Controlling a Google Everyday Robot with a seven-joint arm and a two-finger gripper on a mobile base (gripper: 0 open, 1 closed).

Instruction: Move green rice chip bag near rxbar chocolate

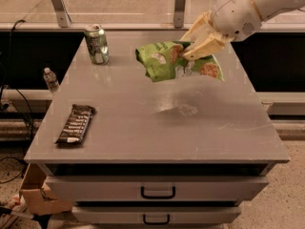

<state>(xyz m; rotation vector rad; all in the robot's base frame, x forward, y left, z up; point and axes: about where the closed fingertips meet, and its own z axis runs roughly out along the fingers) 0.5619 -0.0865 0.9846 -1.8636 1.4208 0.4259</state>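
Observation:
The green rice chip bag (174, 61) hangs in the air above the middle-back of the grey tabletop, crumpled, with tan rice-cake pictures showing. My gripper (196, 41) comes in from the upper right and is shut on the bag's top edge, its cream fingers (206, 46) pinching it. The rxbar chocolate (75, 123), a slim dark bar with pale text, lies flat near the table's front left edge, well to the left of and below the bag.
A green-and-silver drink can (96, 44) stands at the table's back left. The grey table (190, 137) has drawers below the front edge. A small water bottle (50, 80) sits on a ledge left of the table. A cardboard box (35, 194) is on the floor at lower left.

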